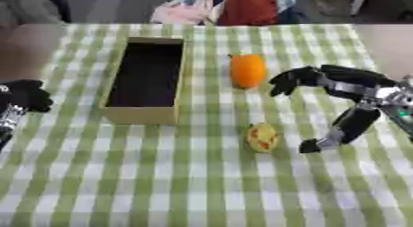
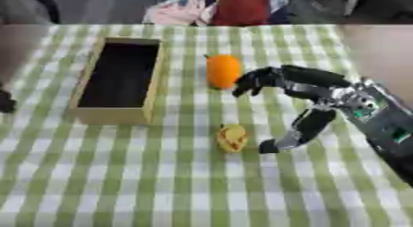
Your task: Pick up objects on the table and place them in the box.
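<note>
At far left edge, left hand idles beside the table, black fingers curled in on nothing, well clear of the work. Next over, the box lies open-topped, nothing visible inside, long axis running away from the robot; so I judge no object is placed yet. Right of it, the orange object sits on the cloth, elongated, long axis roughly near-to-far, stem end pointing away. Nearer the robot, a small yellow object lies just beside the thumb tip; can't tell its orientation. Right hand is spread wide, fingers apart and reaching toward the orange object, holding nothing. Step looks like the approach for a first pick; next move calls for closing across the short axis, then carrying left over the box.
</note>
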